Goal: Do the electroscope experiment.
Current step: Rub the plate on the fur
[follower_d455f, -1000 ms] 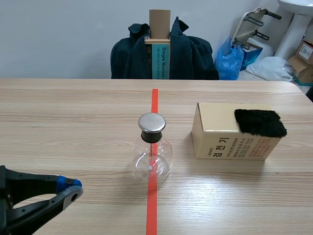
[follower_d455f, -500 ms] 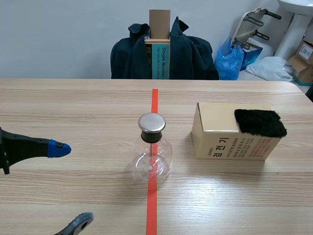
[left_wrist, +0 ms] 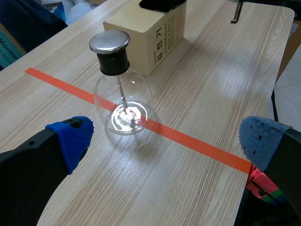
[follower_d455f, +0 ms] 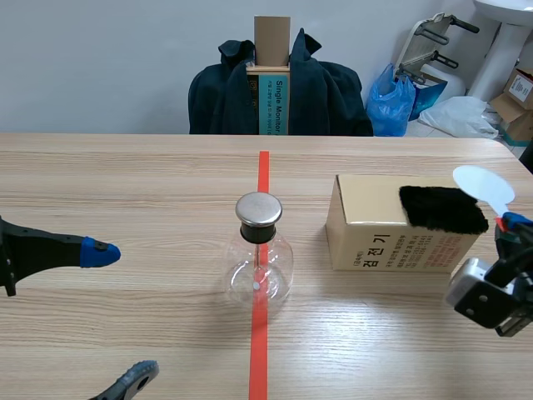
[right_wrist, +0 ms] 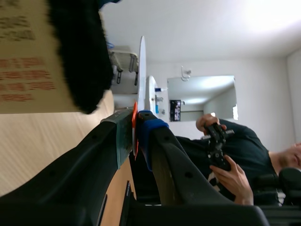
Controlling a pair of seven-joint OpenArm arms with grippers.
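1. The left gripper is held well above the near left part of the table. Its fingers are standing wide apart with nothing between them. In the left wrist view this gripper is facing the electroscope flask, which is sitting ahead of the open blue pads, well apart from both.
2. The right gripper is coming in from the right edge, just beside the near right corner of the cardboard box. Its fingers are pinching the thin orange-red handle of a white disc, and the disc is rising above the fingertips. From the right wrist view the gripper is showing the disc edge-on.
3. The electroscope flask is standing upright on the orange-red tape line at mid-table, with a metal cap closing it. A thin rod is hanging inside; glare is hiding what is at its lower end, possibly foil leaves.
4. A black fur pad is lying on top of the box, overhanging its right end.
5. The right arm is cut off by the frame. A person is showing behind it in the wrist view, holding a handheld device.
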